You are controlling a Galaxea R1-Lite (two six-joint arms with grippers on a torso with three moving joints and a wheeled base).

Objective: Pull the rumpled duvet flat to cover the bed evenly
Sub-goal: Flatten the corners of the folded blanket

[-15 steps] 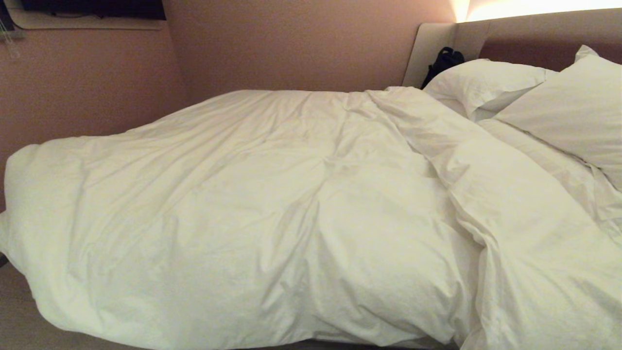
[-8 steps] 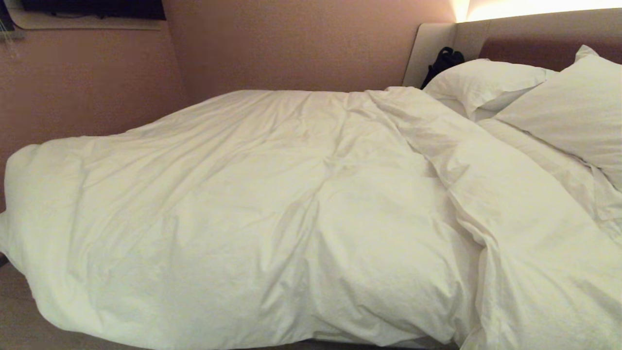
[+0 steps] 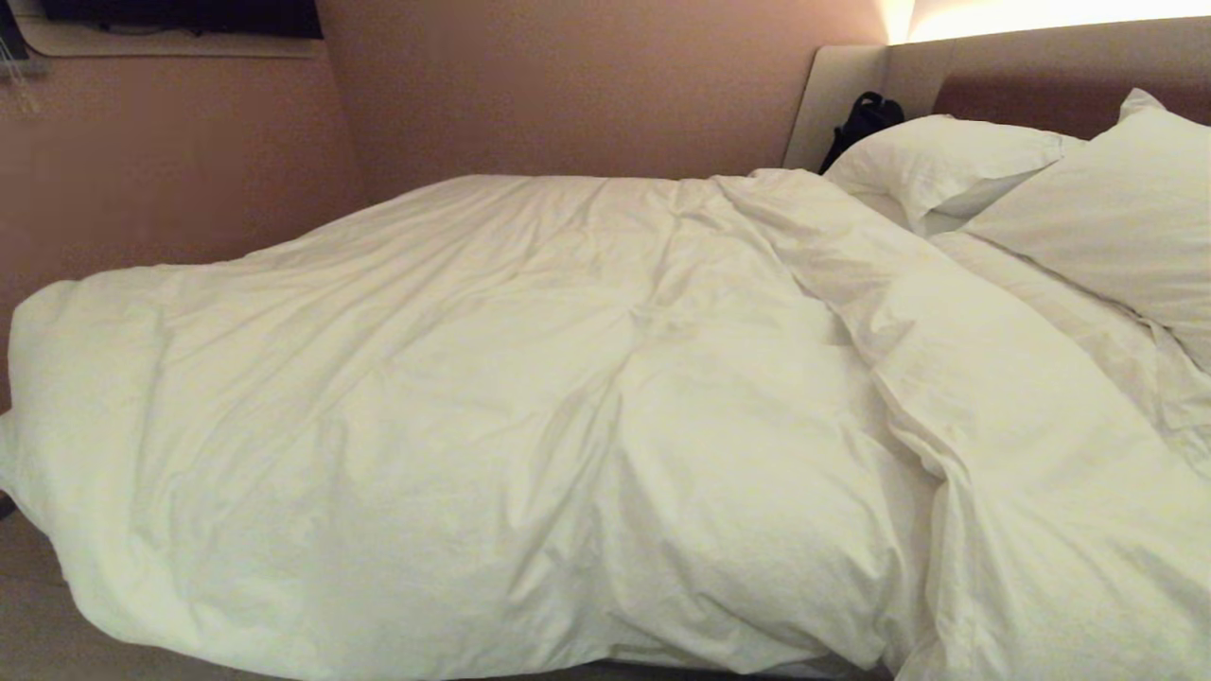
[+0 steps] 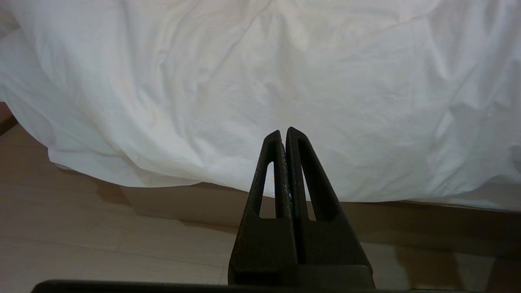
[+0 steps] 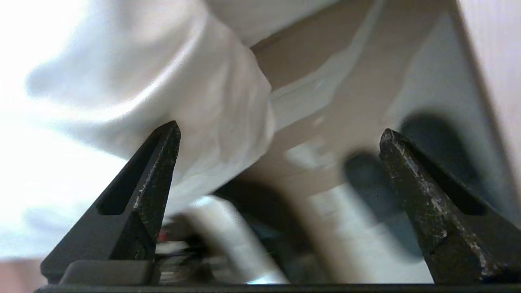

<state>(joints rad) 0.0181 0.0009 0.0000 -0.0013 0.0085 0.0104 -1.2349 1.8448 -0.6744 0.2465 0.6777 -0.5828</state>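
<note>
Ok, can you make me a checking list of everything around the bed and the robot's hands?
Surface: bed, only its padded headboard showing; the rest is under bedding.
Job's things: duvet spread wide but wrinkled, with a thick fold running toward the pillows.
Clutter: dark bag-like thing by the headboard.
Hands: left hand shut, holding nothing, low near the duvet's hanging edge; right hand open, empty, beside a duvet bulge.
Cables: nothing seen.
Surroundings: pinkish wall; pale floor.
</note>
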